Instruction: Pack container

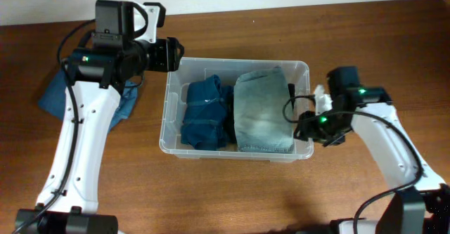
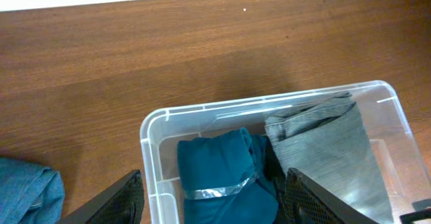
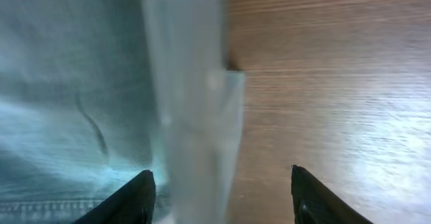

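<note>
The clear plastic container (image 1: 303, 68) sits mid-table. It holds a folded dark teal garment (image 1: 205, 112) on the left and folded light grey-blue jeans (image 1: 261, 111) on the right. My left gripper (image 1: 171, 55) is open and empty, above the container's far left corner; its wrist view shows the container rim (image 2: 202, 109), the teal garment (image 2: 219, 167) and the jeans (image 2: 323, 146). My right gripper (image 1: 304, 125) is open, its fingers astride the container's right wall (image 3: 192, 109), with the jeans (image 3: 67, 89) to the left.
A blue cloth (image 1: 56, 97) lies on the wooden table to the left of the container, partly under my left arm; it also shows in the left wrist view (image 2: 27, 190). Cables trail from both arms.
</note>
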